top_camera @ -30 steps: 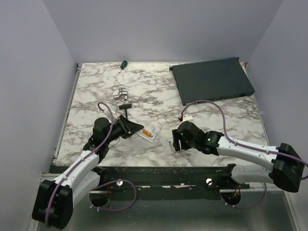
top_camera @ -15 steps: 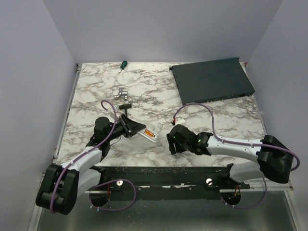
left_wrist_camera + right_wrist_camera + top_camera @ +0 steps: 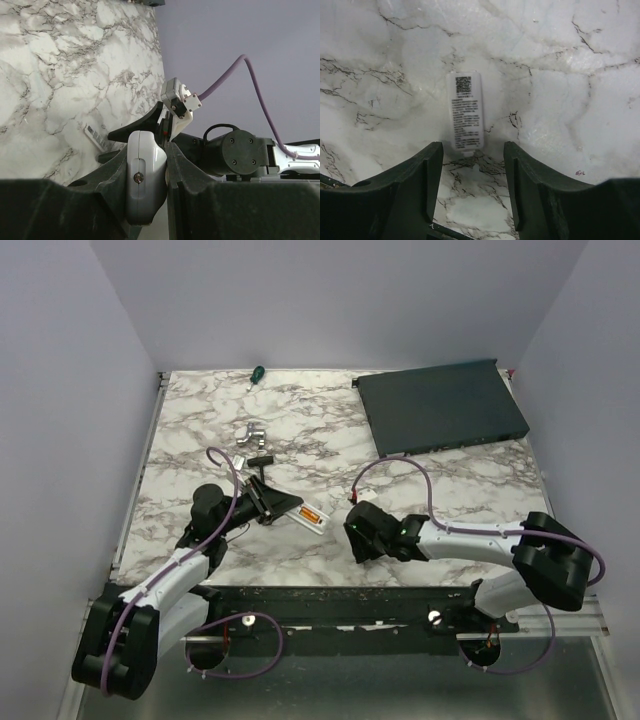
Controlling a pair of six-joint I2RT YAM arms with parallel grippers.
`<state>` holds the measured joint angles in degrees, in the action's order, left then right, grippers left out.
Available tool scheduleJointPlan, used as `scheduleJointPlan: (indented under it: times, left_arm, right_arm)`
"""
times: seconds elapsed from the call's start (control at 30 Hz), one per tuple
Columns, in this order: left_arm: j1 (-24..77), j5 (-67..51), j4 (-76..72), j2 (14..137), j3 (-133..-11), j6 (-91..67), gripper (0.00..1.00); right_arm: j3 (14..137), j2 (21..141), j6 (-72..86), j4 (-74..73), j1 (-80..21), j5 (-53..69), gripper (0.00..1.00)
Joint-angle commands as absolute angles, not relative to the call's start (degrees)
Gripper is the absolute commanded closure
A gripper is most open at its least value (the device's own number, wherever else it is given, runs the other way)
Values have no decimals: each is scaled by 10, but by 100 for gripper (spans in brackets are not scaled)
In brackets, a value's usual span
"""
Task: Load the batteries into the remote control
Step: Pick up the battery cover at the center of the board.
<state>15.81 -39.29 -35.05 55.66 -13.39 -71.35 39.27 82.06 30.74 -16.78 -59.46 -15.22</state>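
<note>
remote control (image 3: 305, 520): white bar, lying diagonal | battery (image 3: 313, 513): orange, seemingly seated in its bay

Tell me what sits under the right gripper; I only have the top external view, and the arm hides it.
Observer: A small white labelled cover lies flat on the marble table, its near end just between the fingertips of the right gripper.
Operator: Do the fingers touch it?
Observer: No. The right wrist view shows marble on each side of the cover, and the jaws are open.
Operator: Does the left gripper really hold the remote?
Observer: Yes. In the left wrist view the left gripper is shut on the white body of the remote control.
</note>
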Motion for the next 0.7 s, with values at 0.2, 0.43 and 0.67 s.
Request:
scheduleJointPlan:
  times: [0.2, 0.43, 0.67]
  left_arm:
    - [155, -391, -343, 538, -140, -705, 100]
    - [155, -390, -343, 541, -142, -704, 100]
    - [155, -391, -347, 545, -140, -705, 100]
  right_arm:
    - [423, 844, 290, -152, -607, -142, 40]
    - [434, 864, 278, -166, -608, -140, 52]
    - [442, 878, 269, -188, -616, -143, 52]
